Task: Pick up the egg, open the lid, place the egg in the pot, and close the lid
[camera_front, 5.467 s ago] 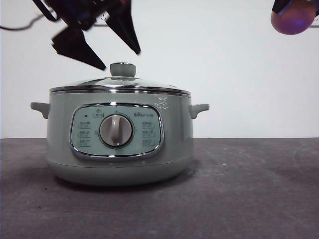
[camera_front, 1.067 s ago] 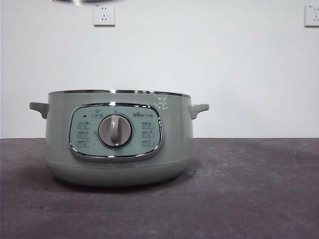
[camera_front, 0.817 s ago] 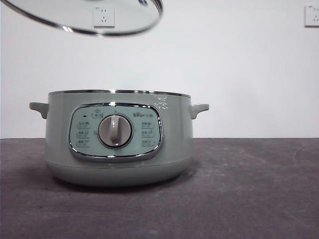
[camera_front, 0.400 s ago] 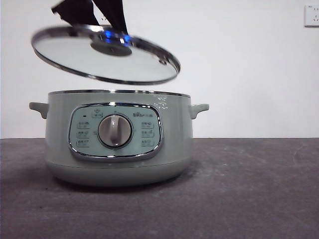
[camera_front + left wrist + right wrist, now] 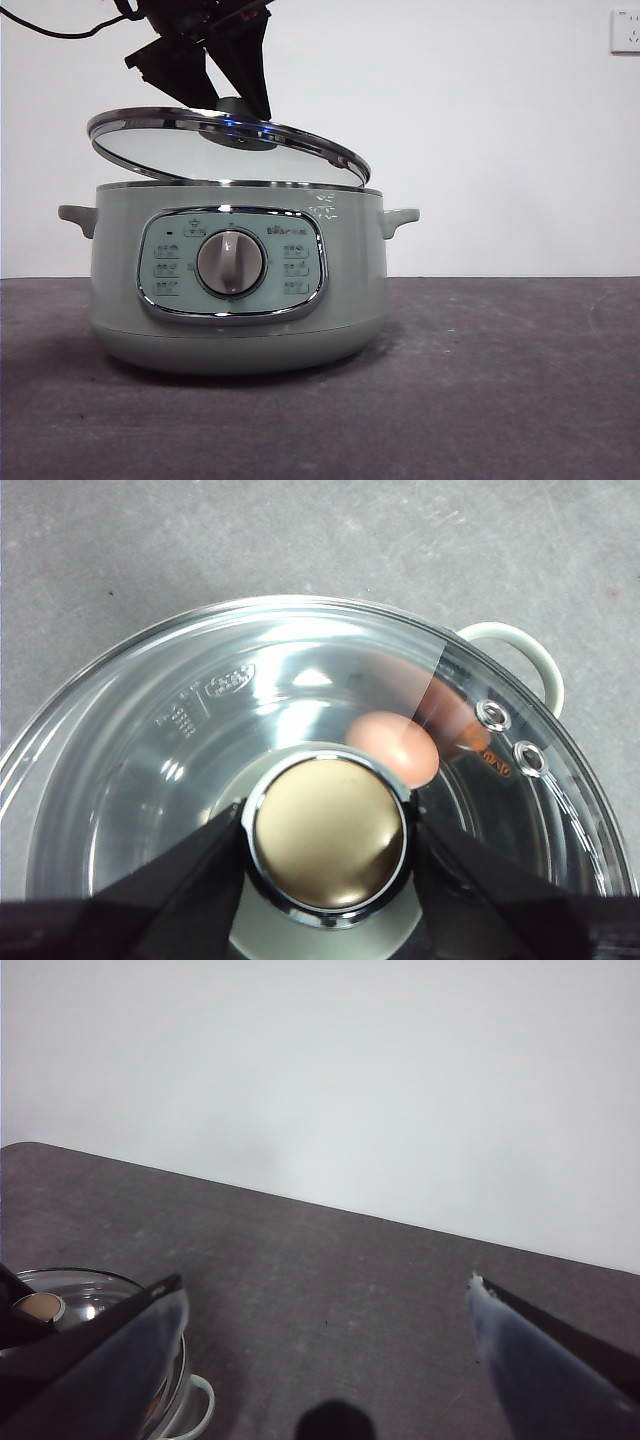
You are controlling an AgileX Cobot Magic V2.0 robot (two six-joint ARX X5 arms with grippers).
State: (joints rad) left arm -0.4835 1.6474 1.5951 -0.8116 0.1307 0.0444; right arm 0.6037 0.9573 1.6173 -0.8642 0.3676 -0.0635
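Fingers of the left gripper (image 5: 325, 845) pinch the knob and have brought the lid (image 5: 228, 148) down, tilted just above the pot (image 5: 235, 280); the egg (image 5: 393, 748) lies inside, so closing comes next; right gripper (image 5: 325, 1310) waits, spread apart

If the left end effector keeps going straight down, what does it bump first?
The lid it grips would meet the pot rim first, probably its low side, since it hangs tilted.

Even bright light; glare on lid (image 5: 300, 680)
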